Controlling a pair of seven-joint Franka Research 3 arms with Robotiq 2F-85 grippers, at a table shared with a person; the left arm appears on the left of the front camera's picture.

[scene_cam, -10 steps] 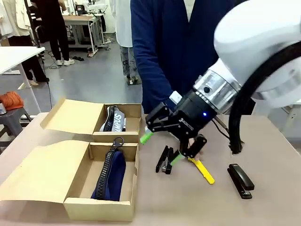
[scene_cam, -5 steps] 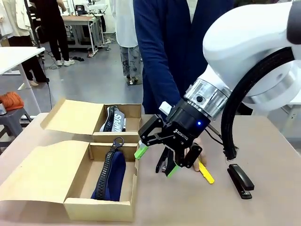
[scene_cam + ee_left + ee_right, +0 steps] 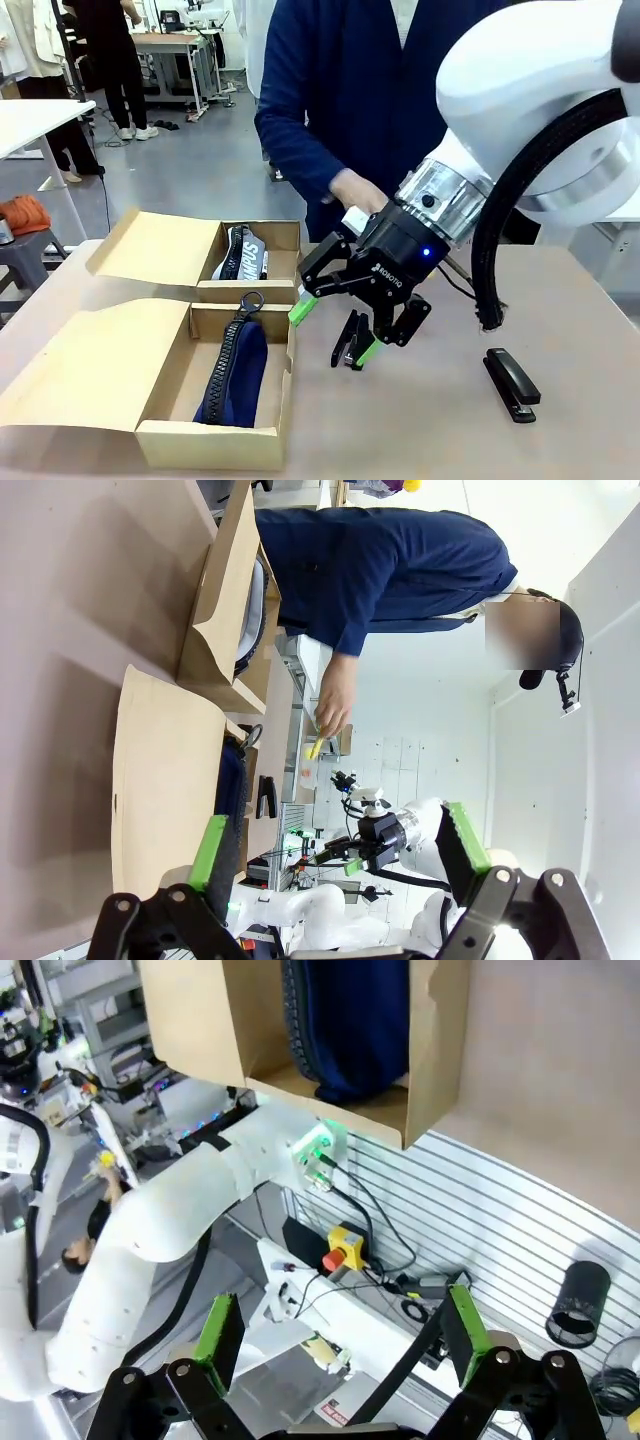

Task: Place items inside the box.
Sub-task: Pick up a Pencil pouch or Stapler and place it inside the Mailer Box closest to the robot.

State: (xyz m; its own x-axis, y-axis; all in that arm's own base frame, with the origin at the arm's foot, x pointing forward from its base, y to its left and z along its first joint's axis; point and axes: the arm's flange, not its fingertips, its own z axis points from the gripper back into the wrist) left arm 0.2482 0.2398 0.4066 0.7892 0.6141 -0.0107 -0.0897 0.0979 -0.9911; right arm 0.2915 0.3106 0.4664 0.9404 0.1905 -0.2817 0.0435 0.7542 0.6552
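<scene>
My right gripper (image 3: 335, 330) hangs open well above the table, right of the near cardboard box (image 3: 160, 440). One green fingertip is by the box's right wall, the other beside a black stapler (image 3: 349, 341). A second black stapler (image 3: 512, 383) lies at the right. In the near box is a navy zip pouch (image 3: 235, 370), which the right wrist view shows past the open right gripper (image 3: 338, 1328) as the navy pouch (image 3: 350, 1020). The far box (image 3: 255, 288) holds a dark white-lettered pouch (image 3: 243, 253). The person's hand (image 3: 333, 702) holds the yellow knife (image 3: 314, 748). My left gripper (image 3: 335, 845) is open, holding nothing.
Both boxes have wide flaps (image 3: 90, 375) spread to the left. The person in a dark blue top (image 3: 350, 90) stands at the far edge, one hand (image 3: 355, 190) raised just behind my right wrist. Bare table lies between the two staplers.
The person's hand picked the yellow knife up off the table beside my right gripper and rose away with it. My right gripper shifted a little left, staying open.
</scene>
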